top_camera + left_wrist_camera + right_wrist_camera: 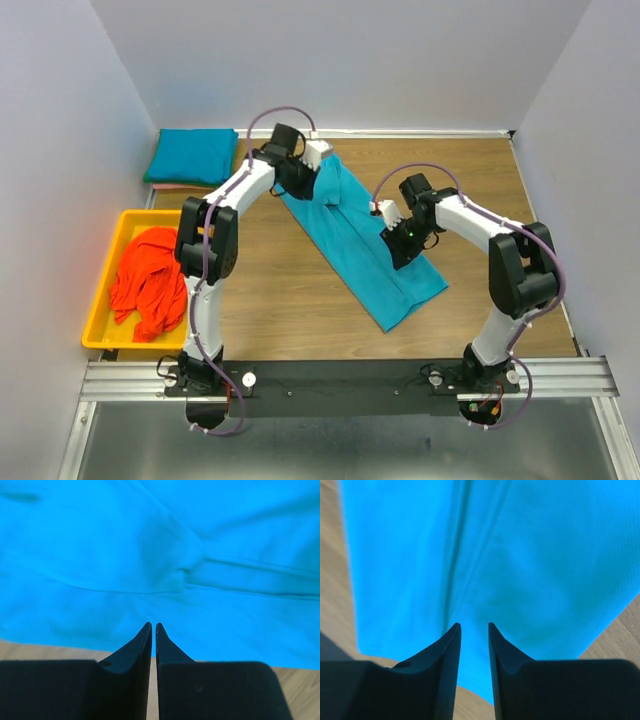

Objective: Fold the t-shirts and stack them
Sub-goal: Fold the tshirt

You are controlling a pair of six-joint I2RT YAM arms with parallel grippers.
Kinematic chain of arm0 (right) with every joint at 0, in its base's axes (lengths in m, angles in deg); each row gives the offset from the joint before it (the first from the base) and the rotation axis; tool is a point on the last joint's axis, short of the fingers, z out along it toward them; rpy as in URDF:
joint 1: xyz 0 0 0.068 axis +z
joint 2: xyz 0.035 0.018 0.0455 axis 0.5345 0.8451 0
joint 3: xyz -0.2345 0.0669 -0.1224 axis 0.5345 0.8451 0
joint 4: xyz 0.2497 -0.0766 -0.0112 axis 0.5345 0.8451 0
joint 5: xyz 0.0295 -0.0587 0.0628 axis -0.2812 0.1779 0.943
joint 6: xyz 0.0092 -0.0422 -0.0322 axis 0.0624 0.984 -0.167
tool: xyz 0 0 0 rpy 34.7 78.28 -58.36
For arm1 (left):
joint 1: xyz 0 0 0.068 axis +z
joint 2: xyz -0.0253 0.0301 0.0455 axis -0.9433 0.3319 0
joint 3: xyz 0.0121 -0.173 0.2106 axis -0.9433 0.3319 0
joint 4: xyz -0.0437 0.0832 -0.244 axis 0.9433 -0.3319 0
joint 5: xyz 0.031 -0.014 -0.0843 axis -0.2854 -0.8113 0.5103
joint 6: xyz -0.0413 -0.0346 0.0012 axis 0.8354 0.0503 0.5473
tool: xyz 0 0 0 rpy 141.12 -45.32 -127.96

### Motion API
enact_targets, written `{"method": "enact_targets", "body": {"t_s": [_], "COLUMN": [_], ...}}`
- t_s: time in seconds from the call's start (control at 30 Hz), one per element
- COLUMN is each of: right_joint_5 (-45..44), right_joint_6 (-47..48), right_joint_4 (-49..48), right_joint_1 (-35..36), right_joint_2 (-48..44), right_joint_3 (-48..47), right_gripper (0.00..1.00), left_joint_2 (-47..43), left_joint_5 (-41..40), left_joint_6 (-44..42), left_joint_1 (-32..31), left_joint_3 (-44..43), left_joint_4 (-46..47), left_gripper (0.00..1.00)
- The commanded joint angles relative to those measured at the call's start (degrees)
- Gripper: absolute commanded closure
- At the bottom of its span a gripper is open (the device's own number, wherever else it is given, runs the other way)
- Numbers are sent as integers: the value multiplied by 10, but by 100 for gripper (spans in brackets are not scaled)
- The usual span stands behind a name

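Observation:
A teal-blue t-shirt (352, 238) lies on the wooden table, folded into a long strip that runs from back left to front right. My left gripper (298, 184) hovers at the strip's far end. In the left wrist view (153, 625) its jaws are nearly together with nothing between them, and wrinkled teal cloth (100, 555) lies beyond the tips. My right gripper (399, 256) is over the strip's near half. In the right wrist view (474, 625) its jaws stand apart above the cloth (535, 555). A second teal t-shirt (191, 157) lies folded at the back left.
A yellow tray (104, 300) stands at the left edge of the table with crumpled orange-red t-shirts (148, 280) in it. Grey walls close in the table on the left, back and right. Bare wood (270, 290) shows between the tray and the strip.

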Motion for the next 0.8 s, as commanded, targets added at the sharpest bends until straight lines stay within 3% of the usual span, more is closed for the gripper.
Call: {"method": "enact_targets", "body": {"t_s": [0.0,0.13,0.37,0.6,0.7,0.77], "right_joint_5": [-70,-50,74,214,232,230], "right_joint_6": [36,40,-1,-71,-87,-87], "right_joint_4": [-15,-14,-28,-66,-63,-61], "right_joint_1": [-4,-4,24,86,85,75], "right_joint_2": [30,35,53,70,69,52], "right_joint_3": [3,33,66,28,-8,-26], "right_gripper": [66,68,68,58,54,53], "left_joint_2": [6,43,133,276,279,237], "left_joint_5": [25,-3,-36,-76,-67,-54], "left_joint_6": [36,36,-5,-43,-45,-45], "left_joint_1": [-20,-24,-19,-1,10,16], "left_joint_3": [63,56,-48,-317,-364,-325], "left_joint_4": [-1,-13,-61,-120,-119,-97], "left_gripper": [88,91,92,92,89,88]}}
